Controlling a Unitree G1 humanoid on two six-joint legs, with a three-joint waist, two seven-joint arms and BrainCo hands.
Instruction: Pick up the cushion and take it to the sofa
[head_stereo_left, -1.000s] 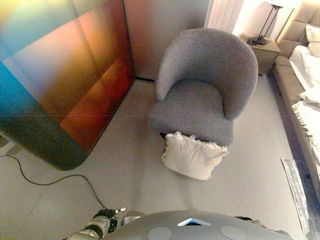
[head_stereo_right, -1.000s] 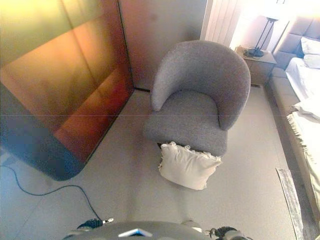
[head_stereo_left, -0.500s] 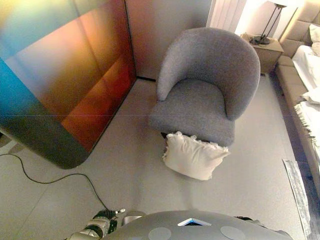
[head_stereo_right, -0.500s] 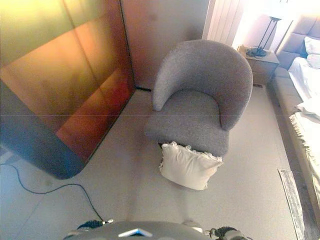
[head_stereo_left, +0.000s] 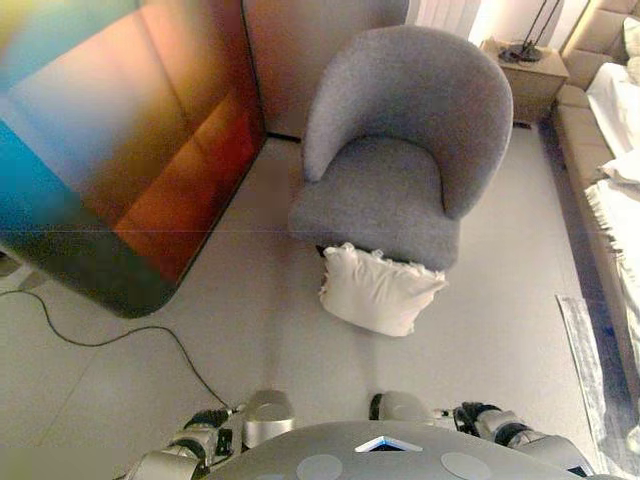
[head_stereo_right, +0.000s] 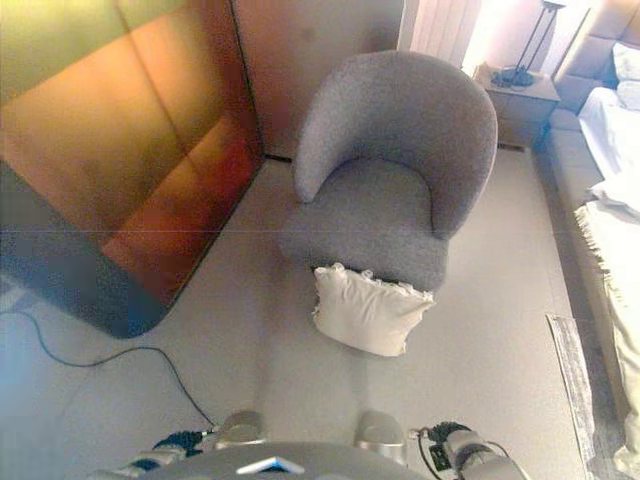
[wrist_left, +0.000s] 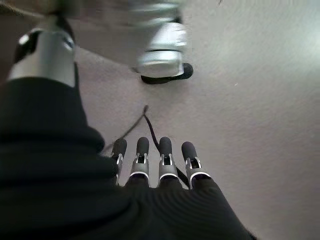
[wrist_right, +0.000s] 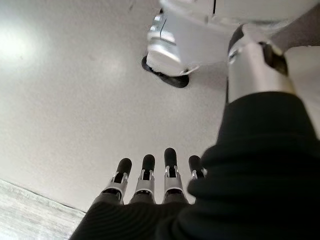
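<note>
A cream cushion with a frilled edge lies on the floor, leaning against the front of the grey tub armchair. It also shows in the right eye view. Both hands hang low at my sides, well short of the cushion. My left hand shows with straight fingers over bare floor and holds nothing; it sits at the bottom left of the left eye view. My right hand also has straight fingers and is empty; it sits at the bottom right.
A tall glossy panel with orange and blue reflections stands on the left. A bedside table with a lamp is at the back right. A bed runs along the right side, with a pale mat on the floor beside it.
The whole picture has shifted: the camera has moved nearer and tilted down. Both hands show more at the bottom edge. The cushion still leans on the armchair.
</note>
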